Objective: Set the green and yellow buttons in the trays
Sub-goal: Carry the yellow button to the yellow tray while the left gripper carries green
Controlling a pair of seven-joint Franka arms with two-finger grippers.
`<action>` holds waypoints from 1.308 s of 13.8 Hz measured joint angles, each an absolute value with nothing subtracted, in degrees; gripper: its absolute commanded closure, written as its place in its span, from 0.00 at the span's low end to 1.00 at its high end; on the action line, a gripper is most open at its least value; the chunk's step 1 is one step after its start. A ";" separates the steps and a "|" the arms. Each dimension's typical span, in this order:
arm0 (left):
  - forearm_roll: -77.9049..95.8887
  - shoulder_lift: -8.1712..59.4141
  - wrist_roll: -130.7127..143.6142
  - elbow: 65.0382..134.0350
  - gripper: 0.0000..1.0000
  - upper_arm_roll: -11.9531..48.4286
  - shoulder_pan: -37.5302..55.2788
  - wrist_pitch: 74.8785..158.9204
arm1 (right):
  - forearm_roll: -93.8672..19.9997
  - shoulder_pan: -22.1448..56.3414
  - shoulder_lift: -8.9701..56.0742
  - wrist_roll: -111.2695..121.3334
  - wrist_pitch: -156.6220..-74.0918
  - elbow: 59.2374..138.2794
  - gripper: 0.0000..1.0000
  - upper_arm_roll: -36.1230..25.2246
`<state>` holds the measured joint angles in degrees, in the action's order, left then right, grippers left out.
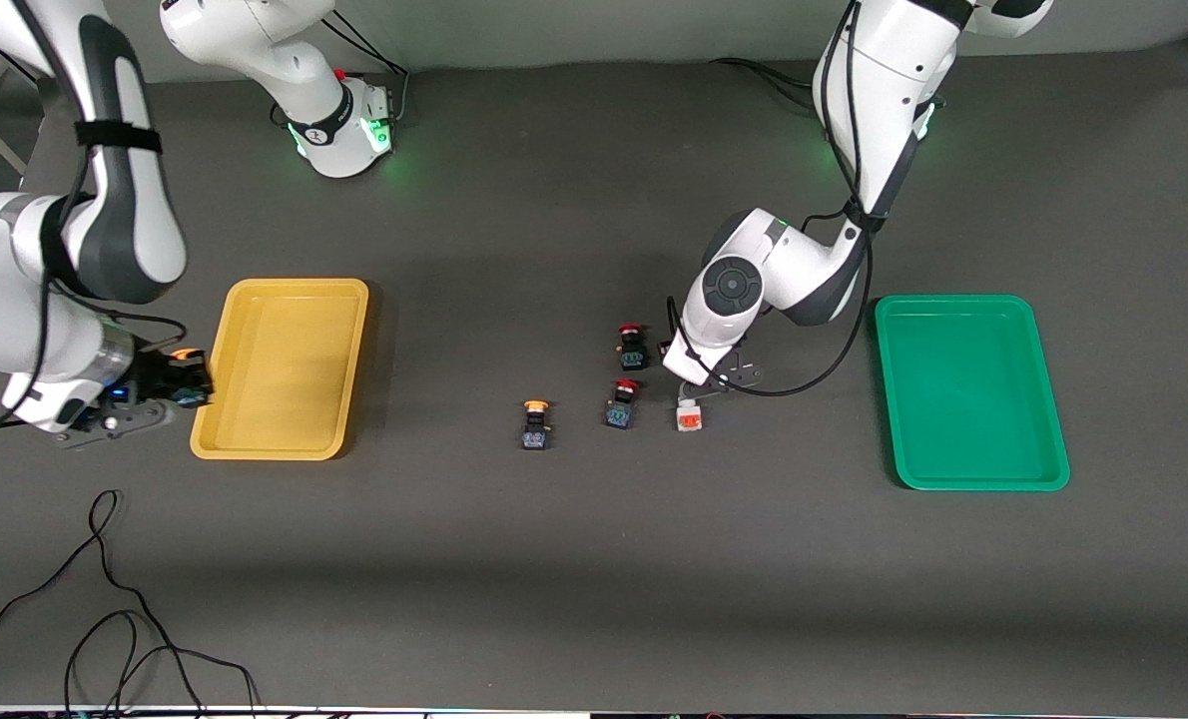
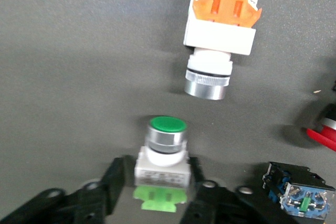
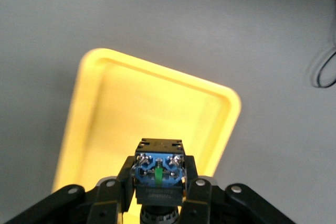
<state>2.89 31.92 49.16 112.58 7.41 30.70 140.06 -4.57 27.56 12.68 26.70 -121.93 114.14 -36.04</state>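
Closing on a green-faced, white-bodied button (image 2: 160, 158) on the table (image 1: 594, 559), the left end effector (image 2: 157, 192) sits beside the red-capped buttons (image 1: 630, 345). The right end effector (image 3: 157, 195) holds a black-blue button (image 3: 158, 174), orange-yellow capped, clamped over the yellow tray (image 1: 285, 369) edge.

Yellow tray (image 1: 285, 369) toward right arm's end of table, green tray (image 1: 968, 391) toward left arm's end. Between trays: yellow-capped button (image 1: 535, 425), two red-capped buttons (image 1: 632, 347) (image 1: 623, 403), white button with orange-red face (image 1: 690, 415). Left gripper (image 1: 719, 374) low over table, just beside white button. Right gripper (image 1: 177, 379) at yellow tray's edge, holds dark button with orange cap (image 1: 188, 356).
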 measured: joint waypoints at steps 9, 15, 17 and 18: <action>2.31 24.68 42.74 108.13 1.00 5.62 27.59 122.73 | -26.41 25.89 28.46 42.56 -137.49 123.55 0.24 -36.83; -3.52 14.31 17.15 109.04 1.00 3.71 12.80 109.92 | -26.89 26.29 27.30 42.14 -135.31 120.81 0.00 -37.51; -4.58 13.99 9.62 110.45 1.00 3.59 8.10 110.31 | -23.95 27.08 25.06 40.20 -127.05 116.32 0.00 -39.58; -5.37 14.00 6.46 111.49 1.00 3.57 6.09 111.51 | -20.23 27.37 23.74 37.17 -121.04 112.37 0.00 -40.44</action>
